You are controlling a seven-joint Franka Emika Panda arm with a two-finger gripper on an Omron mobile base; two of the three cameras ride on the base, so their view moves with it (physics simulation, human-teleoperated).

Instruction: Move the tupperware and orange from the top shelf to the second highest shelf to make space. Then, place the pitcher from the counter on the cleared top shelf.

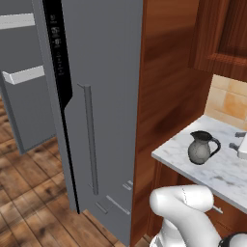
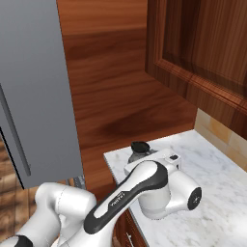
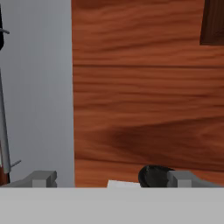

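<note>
The pitcher point(image 1: 201, 147) sits upright near the front left corner of the counter point(image 1: 226, 174), handle pointing toward the back wall, so it should be easy enough to get at from the open side. The gripper point(image 3: 111, 178) is spread as wide as it goes with nothing in it, aimed at the wood panel point(image 3: 148, 87) beside the fridge point(image 1: 103, 96), with the pitcher's dark rim just peeking by one fingertip. My guess is the arm's low over the counter, moving in on the pitcher, and the shelves aren't visible from here.
</note>
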